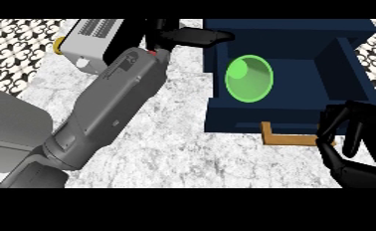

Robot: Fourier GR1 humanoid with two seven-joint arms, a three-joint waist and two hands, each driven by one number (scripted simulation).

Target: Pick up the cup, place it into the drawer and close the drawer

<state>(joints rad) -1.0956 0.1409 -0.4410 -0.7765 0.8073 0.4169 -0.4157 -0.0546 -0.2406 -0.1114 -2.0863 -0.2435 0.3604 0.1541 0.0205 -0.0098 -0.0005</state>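
Note:
A green cup (249, 78) lies on its side inside the open dark blue drawer (294, 110), near the drawer's left wall, with its mouth facing me. No hand touches it. An orange-brown handle (286, 138) runs along the drawer's near front. My right hand (343, 134) sits at the lower right, its fingers loosely bent over the handle's right end and hiding that end. My left arm reaches up across the counter. Its hand (192, 36) lies open at the drawer's far left corner, thumb pointing right, fingers pointing away from me.
A white and grey appliance (86, 42) with a yellow knob (57, 46) stands at the back left, beside my left forearm. The marbled counter (183, 145) spreads out in front of the drawer. A patterned floor borders the left side.

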